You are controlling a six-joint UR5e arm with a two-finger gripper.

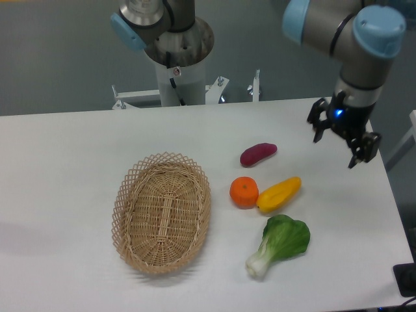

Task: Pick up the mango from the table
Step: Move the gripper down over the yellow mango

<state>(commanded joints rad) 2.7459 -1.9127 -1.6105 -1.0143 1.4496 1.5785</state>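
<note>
The mango (279,194) is a long yellow fruit with an orange blush. It lies on the white table (65,162) right of centre, touching the round orange (244,192) on its left. My gripper (337,149) hangs above the table's right side, up and to the right of the mango and well apart from it. Its two dark fingers are spread and hold nothing.
A dark purple-red sweet potato (258,154) lies just behind the orange. A green bok choy (279,243) lies in front of the mango. An oval wicker basket (162,212) sits left of the fruit. The robot base (179,58) stands at the table's far edge.
</note>
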